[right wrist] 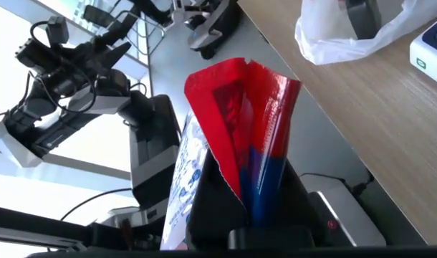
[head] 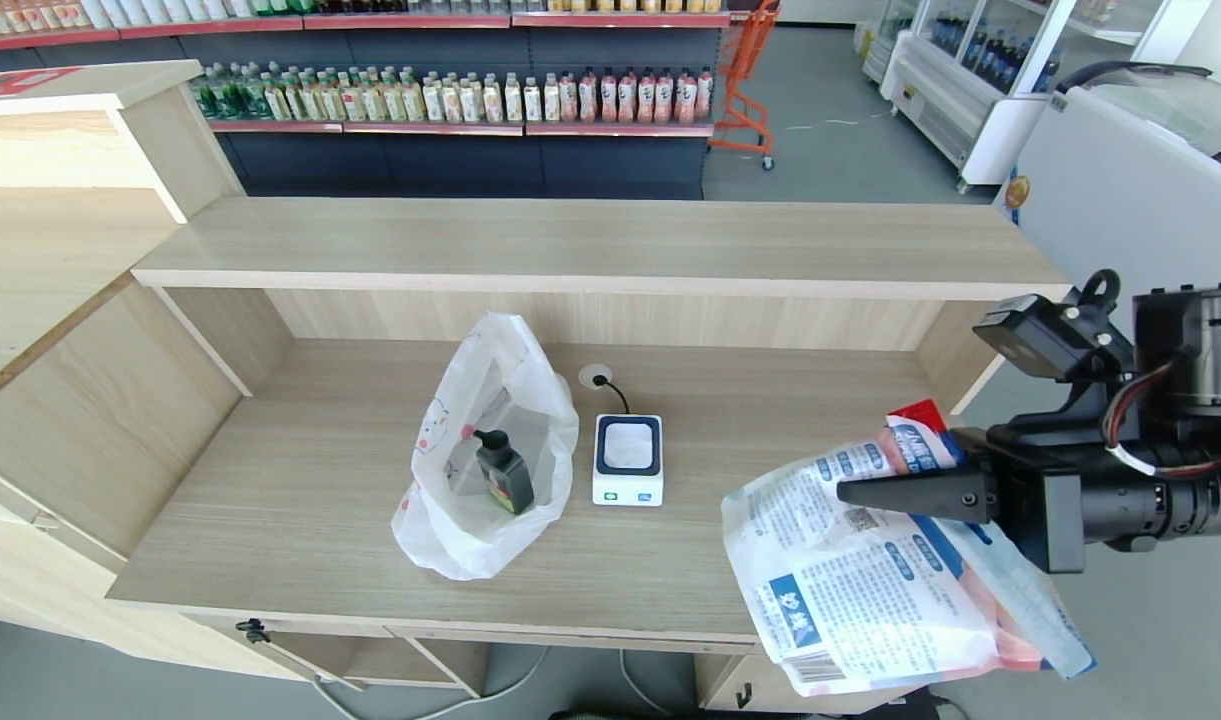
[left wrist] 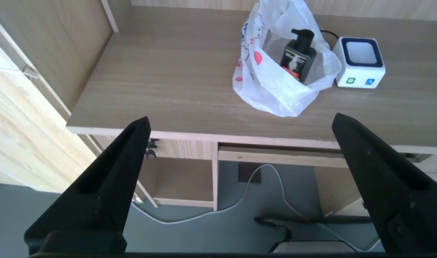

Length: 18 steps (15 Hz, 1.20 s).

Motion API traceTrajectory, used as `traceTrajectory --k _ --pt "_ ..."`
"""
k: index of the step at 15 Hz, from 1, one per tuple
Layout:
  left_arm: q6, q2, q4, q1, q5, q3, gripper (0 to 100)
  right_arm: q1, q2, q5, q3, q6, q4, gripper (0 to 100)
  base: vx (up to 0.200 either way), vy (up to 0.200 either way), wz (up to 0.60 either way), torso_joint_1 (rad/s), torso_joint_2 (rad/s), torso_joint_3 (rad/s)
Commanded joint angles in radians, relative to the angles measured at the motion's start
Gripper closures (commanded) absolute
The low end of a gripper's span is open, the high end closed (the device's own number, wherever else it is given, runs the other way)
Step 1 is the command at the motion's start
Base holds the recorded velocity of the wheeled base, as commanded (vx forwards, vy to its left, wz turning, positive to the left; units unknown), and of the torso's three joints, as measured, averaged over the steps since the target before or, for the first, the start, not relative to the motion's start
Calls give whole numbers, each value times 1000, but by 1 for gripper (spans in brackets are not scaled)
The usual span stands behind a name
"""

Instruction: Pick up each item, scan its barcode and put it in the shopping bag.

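- Left end effector hangs released, off the near edge of the surface.
- Bag at centre, bottle inside; scanner at its 3 o'clock.
- Right end effector, at 4 o'clock, clenches packet; its barcode should probably face the scanner squarely.
- Pale wood surface; drink shelves at 12 o'clock.

Room to pass over bare counter left of shopping bag and right of scanner; those two side by side mid-counter, cable behind scanner, raised ledge along back, walls at both ends
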Motion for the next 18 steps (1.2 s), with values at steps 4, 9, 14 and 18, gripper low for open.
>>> traceTrajectory --k 4,9,14,18 --pt "0 0 0 0 0 0 0 2 -7 -1 8 -2 -2 100 0 0 0 0 0 0" --pt "0 0 0 0 0 0 0 1 -22 -7 11 -13 -3 100 0 0 0 0 0 0" --pt "0 0 0 0 0 0 0 -173 84 -447 18 -766 -42 100 0 0 0 0 0 0" --pt "0 0 0 0 0 0 0 -211 145 -501 44 -966 -325 100 0 0 0 0 0 0"
